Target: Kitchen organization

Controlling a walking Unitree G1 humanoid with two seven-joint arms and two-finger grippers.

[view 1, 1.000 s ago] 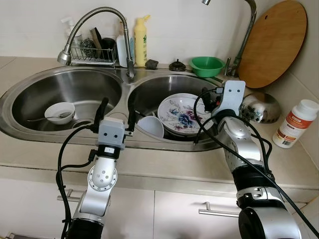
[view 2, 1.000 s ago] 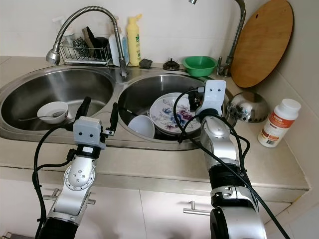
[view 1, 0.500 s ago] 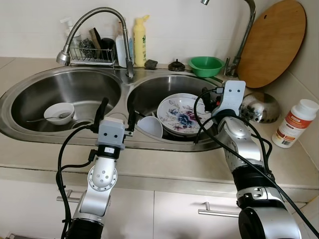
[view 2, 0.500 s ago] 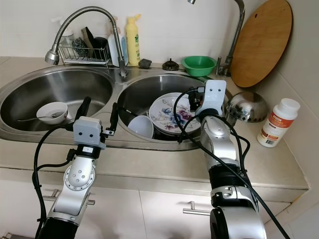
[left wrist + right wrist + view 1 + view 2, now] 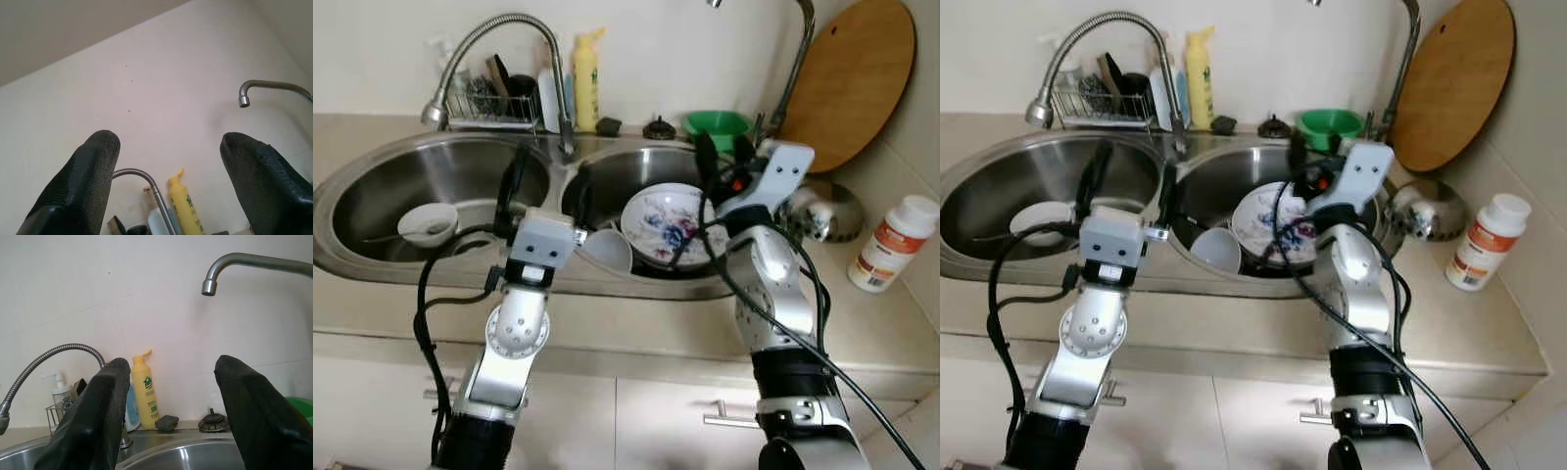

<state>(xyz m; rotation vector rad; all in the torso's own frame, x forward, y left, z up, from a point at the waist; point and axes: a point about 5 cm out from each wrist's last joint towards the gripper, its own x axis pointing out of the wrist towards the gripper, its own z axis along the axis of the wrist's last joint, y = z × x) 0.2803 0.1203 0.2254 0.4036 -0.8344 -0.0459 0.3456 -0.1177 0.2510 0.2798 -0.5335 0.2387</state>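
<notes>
From the left eye I see a double sink (image 5: 372, 257): a small white bowl (image 5: 427, 223) with a spoon sits in the left basin, and a flowered plate (image 5: 668, 224) leans in the right basin with a white cup (image 5: 610, 250) lying on its side just beside it. My left gripper (image 5: 546, 188) is raised over the divider between the basins, fingers spread, holding nothing. My right gripper (image 5: 722, 157) is up over the right basin above the plate, fingers also apart and empty. The right eye gives me the back ledge: a wire rack (image 5: 1102, 103), a yellow bottle (image 5: 1199, 78), a green bowl (image 5: 1328, 125), a round wooden board (image 5: 1449, 83) leaning on the wall, a steel bowl (image 5: 1423, 217) and a white pill bottle (image 5: 1486, 242) on the counter to the right. My left wrist camera looks up at the wall between its parted fingers (image 5: 85, 186), with the yellow bottle low down. My right wrist camera shows the yellow bottle between its separated fingers (image 5: 98, 421).
</notes>
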